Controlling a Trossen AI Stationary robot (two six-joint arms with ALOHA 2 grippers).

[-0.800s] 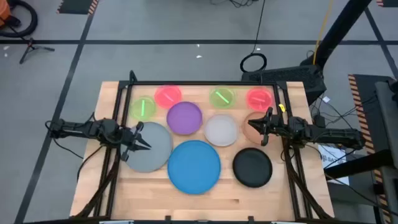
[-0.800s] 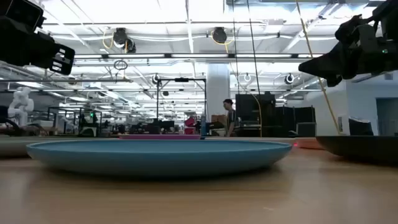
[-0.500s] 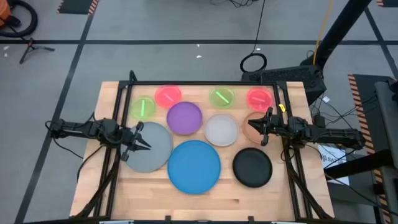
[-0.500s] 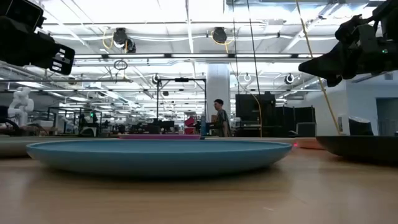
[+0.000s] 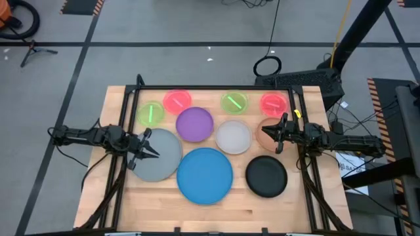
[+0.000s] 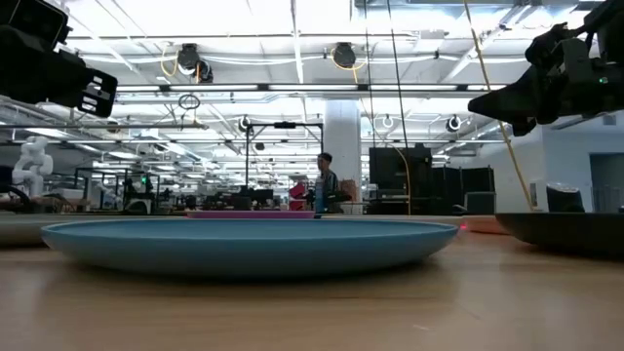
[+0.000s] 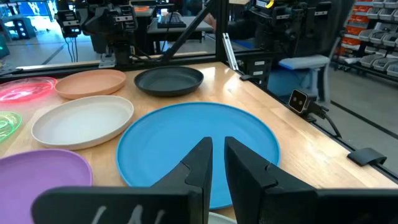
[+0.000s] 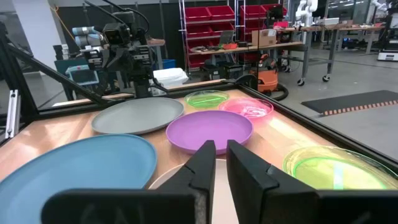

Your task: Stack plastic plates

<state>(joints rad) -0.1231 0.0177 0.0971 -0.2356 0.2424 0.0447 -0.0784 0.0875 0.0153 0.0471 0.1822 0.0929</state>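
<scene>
From above you see ten round plates spread unstacked: one grey point(image 5: 157, 155) under the left gripper point(image 5: 149, 148), one blue point(image 5: 205, 175), purple point(image 5: 195, 124), white point(image 5: 233, 136), black point(image 5: 266, 176), tan point(image 5: 266, 130) under the right gripper point(image 5: 278, 133), two pink, two green; wrist views show both jaws nearly together, holding nothing.

Ten round plastic plates are counted on the wooden table point(image 5: 157, 203), none stacked on another. Two large ones are seen: one grey plate point(image 5: 159, 155) and one blue plate point(image 5: 205, 175). Four medium ones are seen: one purple point(image 5: 195, 124), one white point(image 5: 233, 136), one black point(image 5: 266, 176) and one tan-orange point(image 5: 266, 130). Four small translucent ones are counted: two neon green point(image 5: 151, 113) point(image 5: 234, 102) and two red-pink point(image 5: 177, 100) point(image 5: 273, 103).
</scene>
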